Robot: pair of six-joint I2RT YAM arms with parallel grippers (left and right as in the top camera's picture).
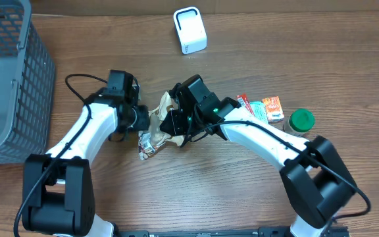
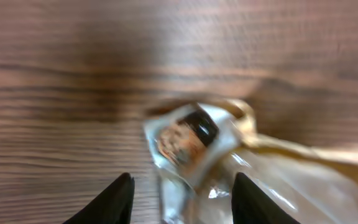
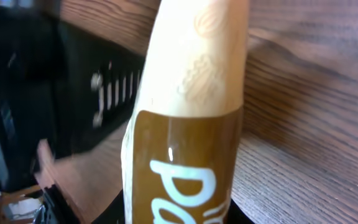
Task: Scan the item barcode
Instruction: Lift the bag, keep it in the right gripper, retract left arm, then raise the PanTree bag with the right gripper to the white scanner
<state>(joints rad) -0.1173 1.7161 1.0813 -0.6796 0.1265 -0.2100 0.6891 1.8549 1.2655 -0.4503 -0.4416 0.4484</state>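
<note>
**Pouch barcode: hunting for it before the scanner**

Snack pouch [image 1: 155,125] mid-table between both arms, pinched in the right gripper [image 3: 176,214], crinkly end sitting loose between the spread fingers of the left gripper [image 2: 182,190]. Best to keep that pinch firm, smooth the film, find the barcode, then tilt it toward the white scanner [image 1: 189,29] at the back.

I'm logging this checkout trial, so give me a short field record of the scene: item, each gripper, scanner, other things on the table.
item: snack packet, mid-table, between both arms
left gripper: open, packet's end between its fingers
right gripper: appears closed on the packet
scanner: white, at the far edge, apart from the packet
other: grey basket at left; orange box and green-lidded jar at right
</note>
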